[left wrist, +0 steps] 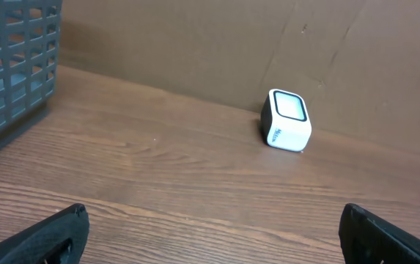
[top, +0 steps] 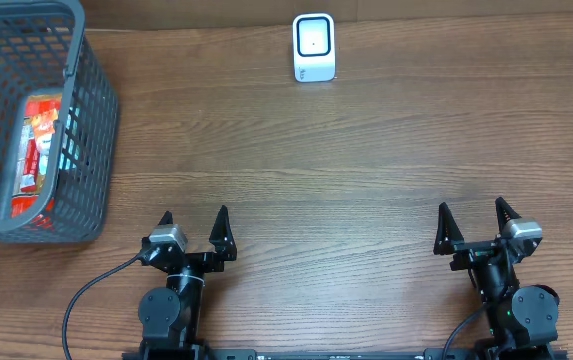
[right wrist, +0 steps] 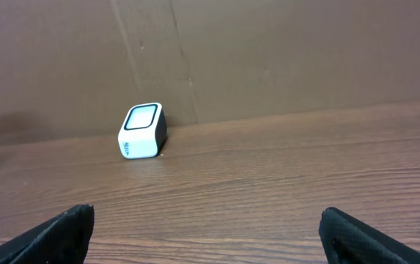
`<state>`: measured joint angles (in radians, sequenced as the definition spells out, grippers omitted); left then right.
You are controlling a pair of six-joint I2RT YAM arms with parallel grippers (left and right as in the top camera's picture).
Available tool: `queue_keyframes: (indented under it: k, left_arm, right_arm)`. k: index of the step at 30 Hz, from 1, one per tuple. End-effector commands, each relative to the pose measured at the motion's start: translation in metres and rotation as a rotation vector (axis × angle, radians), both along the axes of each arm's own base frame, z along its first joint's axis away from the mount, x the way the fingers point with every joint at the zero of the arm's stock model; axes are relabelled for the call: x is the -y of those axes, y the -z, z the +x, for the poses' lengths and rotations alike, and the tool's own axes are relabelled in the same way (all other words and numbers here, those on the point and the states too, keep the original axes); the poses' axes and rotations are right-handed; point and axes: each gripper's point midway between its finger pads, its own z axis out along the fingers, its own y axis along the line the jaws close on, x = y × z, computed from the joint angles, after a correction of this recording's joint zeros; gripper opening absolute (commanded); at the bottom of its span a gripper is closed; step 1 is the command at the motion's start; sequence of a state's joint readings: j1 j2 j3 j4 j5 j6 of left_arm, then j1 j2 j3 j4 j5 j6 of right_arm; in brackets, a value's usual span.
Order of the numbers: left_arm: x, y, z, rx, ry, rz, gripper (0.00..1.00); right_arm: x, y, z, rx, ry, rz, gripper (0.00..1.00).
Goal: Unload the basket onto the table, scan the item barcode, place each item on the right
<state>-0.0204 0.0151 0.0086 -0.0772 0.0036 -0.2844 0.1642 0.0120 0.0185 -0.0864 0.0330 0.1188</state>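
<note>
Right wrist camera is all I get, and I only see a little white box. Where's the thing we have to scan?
Observer: A red packet lies inside a grey basket on the table's far left.
Operator: Is somebody holding it?
Observer: No. The left gripper is open and empty, near the front edge.
Operator: Is my white box close to the basket?
Observer: No. From above, the white scanner stands at the back, roughly between the two arms.

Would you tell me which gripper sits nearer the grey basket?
The left gripper, close beside the basket; the right gripper sits well away.
</note>
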Motion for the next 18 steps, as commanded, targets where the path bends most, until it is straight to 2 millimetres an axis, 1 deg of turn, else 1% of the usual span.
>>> queue_keyframes:
  k: [1,3,5,7,13,16,18]
  left_arm:
    - [0.0,0.0,0.0,0.006,0.0,0.016,1.0]
    - [-0.007,-0.003,0.0,0.015,-0.04,0.019,1.0]
    - [-0.008,-0.002,0.0,0.013,-0.047,0.019,1.0]
    - [-0.001,0.0,0.0,0.006,-0.005,0.017,1.0]
    - [0.035,0.001,-0.006,-0.031,0.201,-0.005,1.0]
    - [0.041,0.006,-0.013,-0.117,0.241,-0.024,1.0]
    - [0.041,0.004,-0.02,-0.185,0.24,-0.029,1.0]
  right_arm:
    - [0.001,0.002,0.0,0.004,0.006,-0.004,1.0]
    - [0.001,0.002,0.0,0.004,0.006,-0.004,1.0]
    - [0.001,0.002,0.0,0.004,0.006,-0.004,1.0]
    - [0.001,0.002,0.0,0.004,0.006,-0.004,1.0]
    - [0.001,0.002,0.0,0.004,0.006,-0.004,1.0]
    - [0.001,0.002,0.0,0.004,0.006,-0.004,1.0]
    - [0.001,0.002,0.0,0.004,0.006,-0.004,1.0]
